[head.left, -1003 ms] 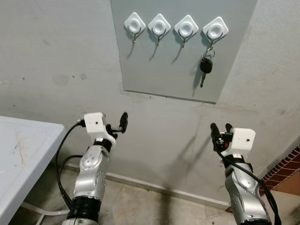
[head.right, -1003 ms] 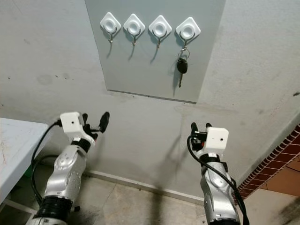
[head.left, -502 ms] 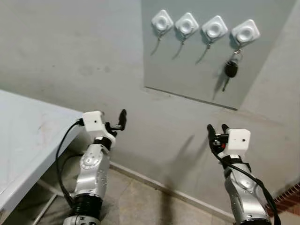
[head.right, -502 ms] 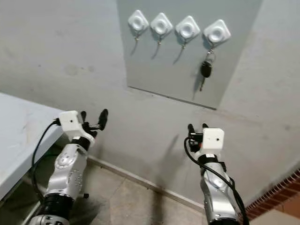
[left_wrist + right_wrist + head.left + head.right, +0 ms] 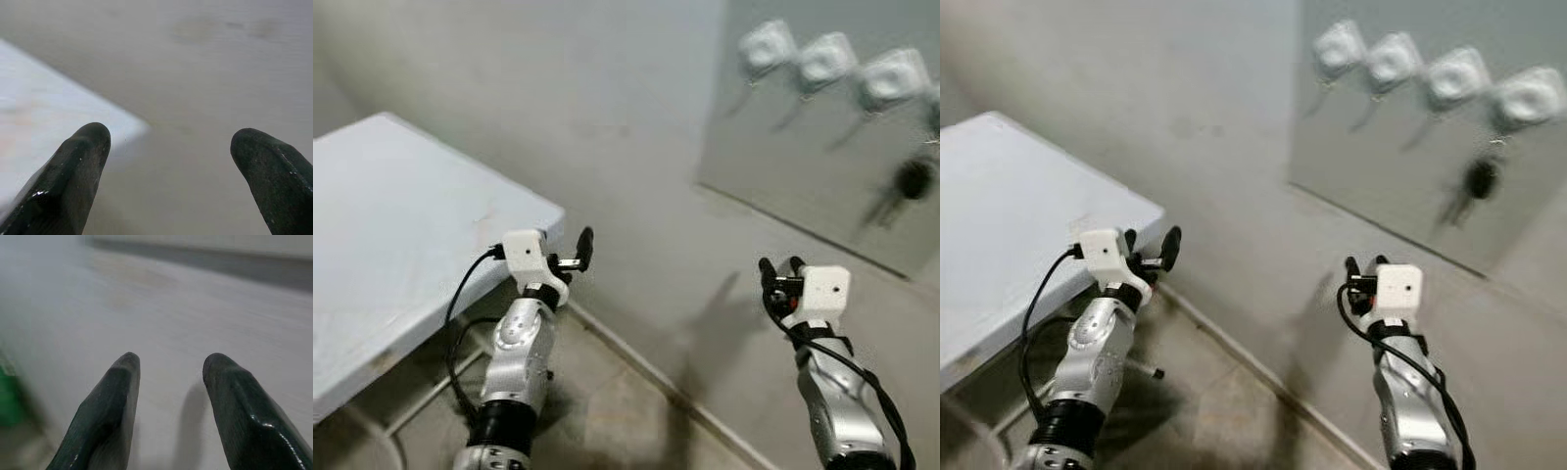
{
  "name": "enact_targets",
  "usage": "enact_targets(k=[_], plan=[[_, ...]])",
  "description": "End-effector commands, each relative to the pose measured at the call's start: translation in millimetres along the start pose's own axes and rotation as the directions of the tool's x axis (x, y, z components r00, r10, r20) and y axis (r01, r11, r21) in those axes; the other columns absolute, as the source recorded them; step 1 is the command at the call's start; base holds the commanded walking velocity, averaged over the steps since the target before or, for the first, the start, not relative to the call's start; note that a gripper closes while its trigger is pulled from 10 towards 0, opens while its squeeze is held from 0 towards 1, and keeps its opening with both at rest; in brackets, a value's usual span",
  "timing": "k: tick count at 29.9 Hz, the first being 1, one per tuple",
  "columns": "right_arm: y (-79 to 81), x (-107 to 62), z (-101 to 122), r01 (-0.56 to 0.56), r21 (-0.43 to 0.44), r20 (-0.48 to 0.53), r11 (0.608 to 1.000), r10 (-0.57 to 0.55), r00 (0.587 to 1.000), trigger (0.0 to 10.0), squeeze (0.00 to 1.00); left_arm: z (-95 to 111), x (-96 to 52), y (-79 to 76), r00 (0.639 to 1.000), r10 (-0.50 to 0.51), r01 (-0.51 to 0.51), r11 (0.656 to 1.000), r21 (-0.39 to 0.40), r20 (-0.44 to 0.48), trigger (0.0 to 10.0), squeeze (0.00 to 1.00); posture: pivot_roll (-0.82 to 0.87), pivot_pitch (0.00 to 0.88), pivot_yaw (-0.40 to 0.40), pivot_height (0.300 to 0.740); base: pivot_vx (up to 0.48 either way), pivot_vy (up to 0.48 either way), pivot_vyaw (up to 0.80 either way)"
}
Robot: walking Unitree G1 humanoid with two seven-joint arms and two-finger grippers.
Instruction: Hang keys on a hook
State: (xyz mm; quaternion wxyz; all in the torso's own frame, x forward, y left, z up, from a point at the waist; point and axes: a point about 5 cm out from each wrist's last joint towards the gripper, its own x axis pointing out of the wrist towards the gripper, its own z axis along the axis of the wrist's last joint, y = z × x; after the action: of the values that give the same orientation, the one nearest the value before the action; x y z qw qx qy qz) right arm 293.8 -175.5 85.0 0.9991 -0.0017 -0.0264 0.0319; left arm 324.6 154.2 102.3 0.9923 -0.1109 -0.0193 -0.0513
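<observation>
A black car key (image 5: 911,181) on a ring hangs blurred from the rightmost of several white hooks (image 5: 829,61) on a grey wall board (image 5: 783,147) at the upper right. My left gripper (image 5: 573,255) is raised before the bare wall beside the table corner, open and empty; its black fingertips (image 5: 83,152) stand wide apart in the left wrist view. Held up below the board, well under the key, my right gripper (image 5: 779,269) is open with nothing between its fingers (image 5: 117,387).
A white table (image 5: 401,235) fills the left side, its corner close to my left arm. A black cable (image 5: 460,323) loops from the left wrist. Tiled floor (image 5: 607,411) runs along the wall's base. Something green (image 5: 7,396) blurs at the edge of the right wrist view.
The whole picture has swung: the board and hooks slid to the upper right and blurred, the table grew on the left. Both arms keep the same raised pose, grippers unchanged.
</observation>
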Motion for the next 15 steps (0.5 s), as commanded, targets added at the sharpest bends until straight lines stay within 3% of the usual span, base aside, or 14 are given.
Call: enact_targets(k=[1, 15], plan=[[-7.5, -2.5, -2.3, 0.012, -0.016, -0.015, 1.000, -0.012, 1.000, 10.0, 0.00, 1.9, 3.1, -9.0, 1.000, -0.029, 0.029, 1.000, -0.010, 0.009, 10.0, 0.00, -0.03, 0.000, 0.001, 0.740, 0.000, 0.000, 0.80], [-6.1, -4.7, -1.0, -0.013, -0.026, -0.008, 1.000, 0.012, 1.000, 10.0, 0.00, 0.3, -1.7, -8.9, 0.999, -0.033, 0.033, 0.999, -0.010, 0.012, 10.0, 0.00, -0.03, 0.000, -0.004, 0.740, 0.000, 0.000, 0.80]])
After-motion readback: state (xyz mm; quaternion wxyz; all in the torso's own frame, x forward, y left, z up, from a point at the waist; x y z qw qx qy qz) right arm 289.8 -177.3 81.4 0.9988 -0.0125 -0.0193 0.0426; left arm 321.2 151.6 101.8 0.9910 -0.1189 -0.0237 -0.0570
